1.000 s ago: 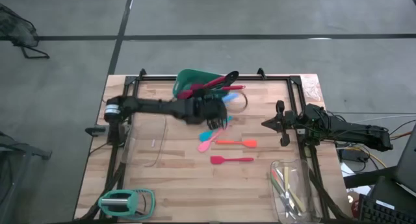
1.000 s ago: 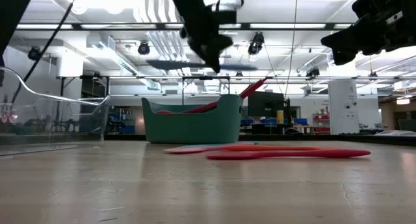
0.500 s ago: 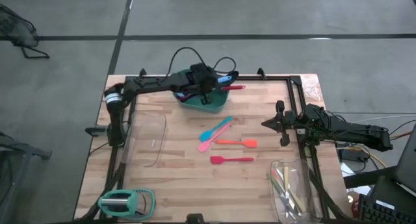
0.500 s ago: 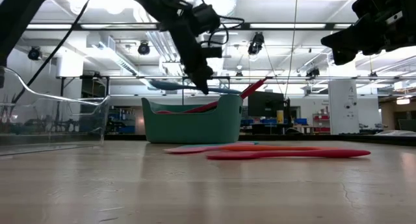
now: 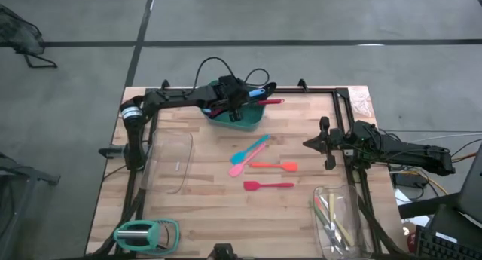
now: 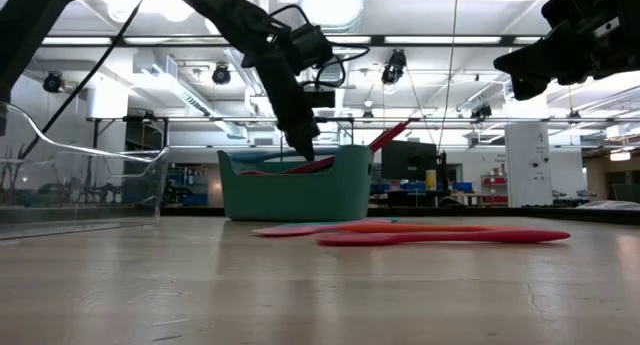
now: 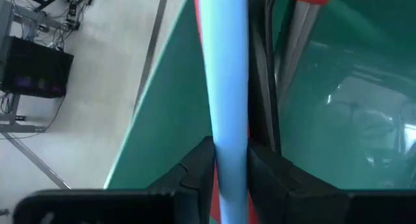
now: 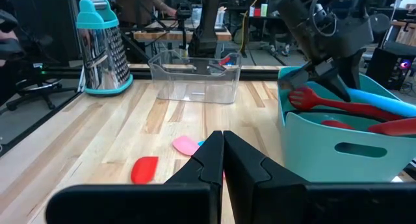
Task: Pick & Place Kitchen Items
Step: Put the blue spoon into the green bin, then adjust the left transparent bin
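Left tool (image 5: 242, 103) over the green tub (image 5: 252, 123) at the worktop's (image 5: 211, 207) far edge, fingers (image 7: 195, 175) closed tight on the handle of a light blue utensil (image 7: 222, 87), shown plainly in the left wrist view, handle running straight out between them above the tub's inside. In the low view, tool tip (image 6: 303, 145) down at rim height. Inside the tub already: a red spatula (image 8: 338, 106), a black-handled utensil (image 5: 265, 89) sticking out over the far rim, and probably more, though hard to sort from any view. Right tool (image 5: 325, 143) waiting at the right side of the worktop, clear of everything, fingers pressed together on nothing. Left on the bare wood between the two arms: a teal spatula (image 5: 248, 149) lying against a pink spoon (image 5: 239, 166), an orange spoon (image 5: 275, 166) just beside them, a red spatula (image 5: 267, 185) nearer the front. Risks from here: release too high or too near the rim, and the long blue utensil tips over the edge instead of settling inside; lowering further could jam it against the utensils already crossed in the tub, levering them out or shoving the light tub along the worktop.
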You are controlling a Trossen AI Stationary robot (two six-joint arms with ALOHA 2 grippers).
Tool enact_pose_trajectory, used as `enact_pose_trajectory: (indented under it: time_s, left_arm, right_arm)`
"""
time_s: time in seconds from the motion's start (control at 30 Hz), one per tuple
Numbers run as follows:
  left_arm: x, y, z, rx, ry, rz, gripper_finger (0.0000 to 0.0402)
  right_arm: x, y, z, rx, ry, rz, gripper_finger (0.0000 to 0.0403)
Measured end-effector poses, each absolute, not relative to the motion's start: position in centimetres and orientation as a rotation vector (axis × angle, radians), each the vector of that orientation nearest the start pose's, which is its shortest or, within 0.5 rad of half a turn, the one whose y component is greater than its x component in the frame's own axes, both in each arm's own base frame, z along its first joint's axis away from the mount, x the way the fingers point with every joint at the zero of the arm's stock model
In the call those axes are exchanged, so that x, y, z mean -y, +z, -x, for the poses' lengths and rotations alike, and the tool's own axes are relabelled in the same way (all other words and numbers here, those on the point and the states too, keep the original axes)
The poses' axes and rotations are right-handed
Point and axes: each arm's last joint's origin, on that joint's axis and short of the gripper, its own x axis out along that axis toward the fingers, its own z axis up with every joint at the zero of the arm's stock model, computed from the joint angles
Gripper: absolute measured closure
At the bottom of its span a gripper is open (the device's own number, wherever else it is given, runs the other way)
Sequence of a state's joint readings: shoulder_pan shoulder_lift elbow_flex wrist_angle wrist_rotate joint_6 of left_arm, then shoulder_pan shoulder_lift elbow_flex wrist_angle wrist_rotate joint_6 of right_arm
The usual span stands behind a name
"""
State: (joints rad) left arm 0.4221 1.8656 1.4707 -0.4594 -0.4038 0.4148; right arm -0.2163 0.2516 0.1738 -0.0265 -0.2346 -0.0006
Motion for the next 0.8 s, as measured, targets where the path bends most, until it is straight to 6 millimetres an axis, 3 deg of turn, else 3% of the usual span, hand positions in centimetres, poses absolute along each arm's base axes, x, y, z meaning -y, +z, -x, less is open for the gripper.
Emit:
enact_pose_trajectory:
  time_s: [0.27,0.43,0.8]
  left_arm:
    - [-17.9,25.6,-37.1,-0.982,0.617,-0.346,0.0249]
    - [-17.1,29.2,-36.3,-0.920,0.617,-0.315,0.0211]
    - [-12.4,36.6,-28.6,-0.881,0.626,-0.125,0.0199]
  right_arm:
    - [1.7,20.0,-10.8,-0.102,0.018,-0.023,0.0394]
    - [1.7,20.0,-10.8,-0.102,0.018,-0.023,0.0394]
    - [1.7,20.0,-10.8,-0.101,0.018,-0.023,0.0394]
